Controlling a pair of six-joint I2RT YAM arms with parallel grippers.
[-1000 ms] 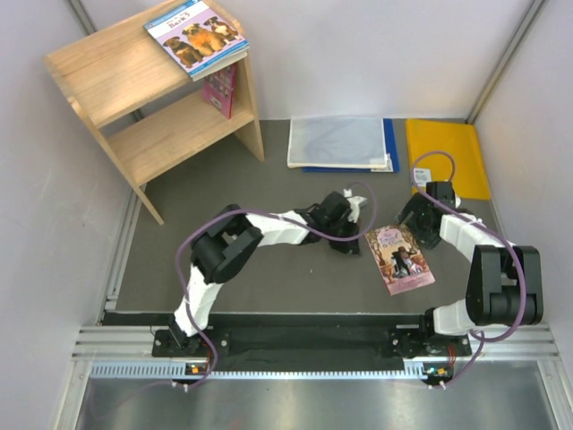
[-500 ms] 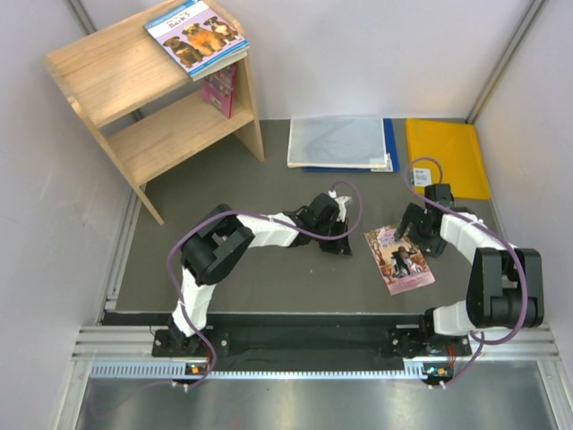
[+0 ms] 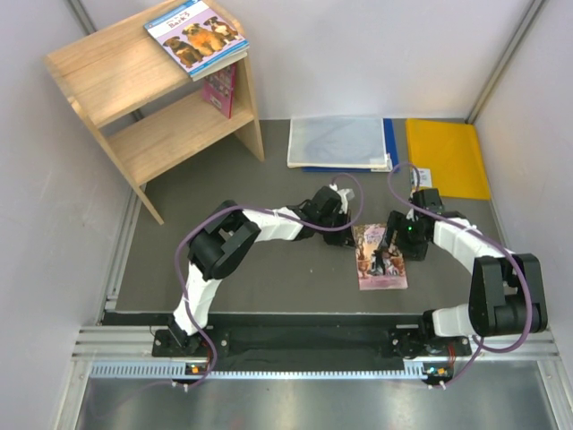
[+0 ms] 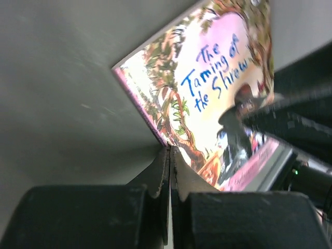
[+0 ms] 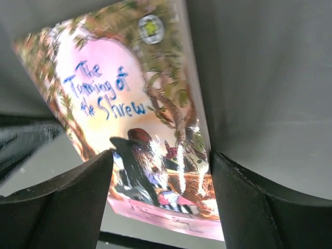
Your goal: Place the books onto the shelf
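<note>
Pink book (image 3: 380, 257), shoved over, now sits at the shut left fingers (image 4: 155, 181) while the wide right fingers (image 5: 259, 207) straddle it, so a pickup for the shelf (image 3: 107, 63) looks likely next.

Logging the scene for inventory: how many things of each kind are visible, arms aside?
Books: 3 (dog book, pink-red book, Shrew book); more may hide under the dog book
Folders: 2
Yellow envelope: 1
Shelf: 1
Total: 7

The right claw (image 5: 161, 158), spread wide, straddles the pink-purple book (image 5: 114, 98).
</note>
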